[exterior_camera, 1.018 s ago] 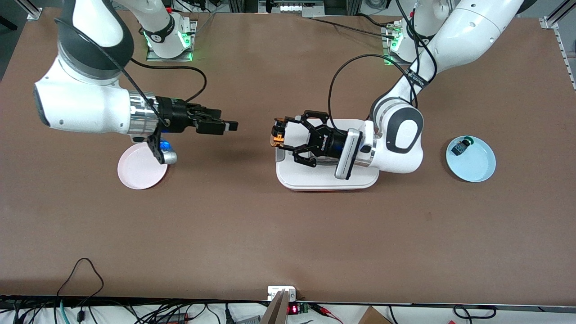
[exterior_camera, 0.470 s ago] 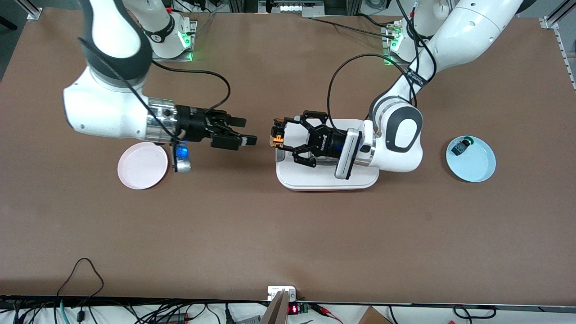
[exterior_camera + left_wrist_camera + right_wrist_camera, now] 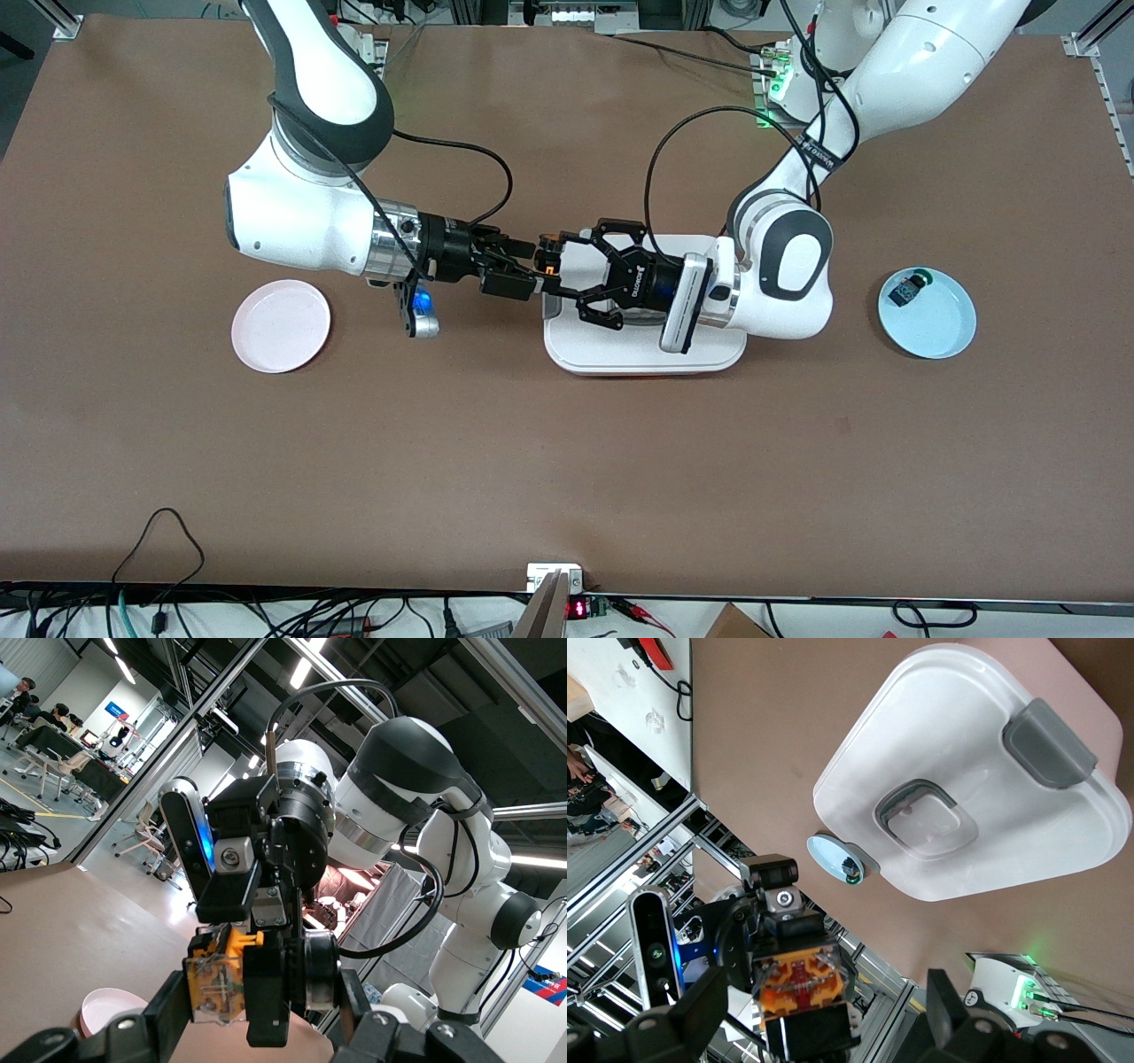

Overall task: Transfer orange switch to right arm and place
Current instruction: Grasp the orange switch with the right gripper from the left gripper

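Over white tray [image 3: 638, 354] edge: left gripper [image 3: 551, 267] grips orange switch [image 3: 547, 262] | right gripper [image 3: 523, 270] wide, flanking switch

A white lidded container [image 3: 620, 354] sits mid-table, a pink plate [image 3: 280, 325] lies toward the right arm's end, and a pale blue plate [image 3: 939, 323] toward the left arm's end holds what appears to be a small green-capped switch [image 3: 909, 288] near its rim.
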Motion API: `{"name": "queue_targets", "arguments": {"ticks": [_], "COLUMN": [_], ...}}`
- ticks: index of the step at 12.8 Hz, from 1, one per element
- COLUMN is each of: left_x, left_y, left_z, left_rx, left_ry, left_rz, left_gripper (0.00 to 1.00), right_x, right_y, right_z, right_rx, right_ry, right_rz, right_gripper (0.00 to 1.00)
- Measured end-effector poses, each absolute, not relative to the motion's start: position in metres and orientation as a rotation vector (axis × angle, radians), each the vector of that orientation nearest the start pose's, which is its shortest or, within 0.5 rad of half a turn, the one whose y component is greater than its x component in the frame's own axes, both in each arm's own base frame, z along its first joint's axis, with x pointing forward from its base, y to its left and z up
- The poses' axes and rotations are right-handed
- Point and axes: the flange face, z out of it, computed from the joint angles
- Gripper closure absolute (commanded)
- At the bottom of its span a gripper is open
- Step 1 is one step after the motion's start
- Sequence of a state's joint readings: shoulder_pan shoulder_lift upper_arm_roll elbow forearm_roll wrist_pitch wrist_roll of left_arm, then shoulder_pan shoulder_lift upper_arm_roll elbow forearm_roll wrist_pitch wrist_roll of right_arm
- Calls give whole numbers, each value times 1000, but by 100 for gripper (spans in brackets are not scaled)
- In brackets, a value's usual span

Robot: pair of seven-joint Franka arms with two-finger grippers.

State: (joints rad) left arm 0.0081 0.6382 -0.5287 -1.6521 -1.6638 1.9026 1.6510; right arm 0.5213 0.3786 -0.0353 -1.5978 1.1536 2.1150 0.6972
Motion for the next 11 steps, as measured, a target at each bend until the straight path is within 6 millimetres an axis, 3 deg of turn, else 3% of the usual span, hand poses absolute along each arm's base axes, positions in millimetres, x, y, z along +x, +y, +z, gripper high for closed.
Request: {"name": "queue_targets", "arguments": {"ticks": [4,6,8,9,11], "left_x": [599,599,598,598,598], "left_y": [-355,-355,-356,-356,-356], "left_z": [343,342,341,341,342], "left_rx": [1260,1260,1261,1261,1257], "left_ry": [-702,-701,-701,-695,-703], "left_rz": [660,658,655,650,661], "left_gripper": [67,64,42,0,0], "right_x": [588,588,589,590,590], "right_y": [366,366,366,366,366], "right_z": [451,452,453,454,453], "right_rx": [-2019,-2015,-1992,-1989,-1985], "right_ry": [832,834,843,839,844], "right_rz": [548,547,551,548,552], "right_gripper": [32,50,68,74,86]}}
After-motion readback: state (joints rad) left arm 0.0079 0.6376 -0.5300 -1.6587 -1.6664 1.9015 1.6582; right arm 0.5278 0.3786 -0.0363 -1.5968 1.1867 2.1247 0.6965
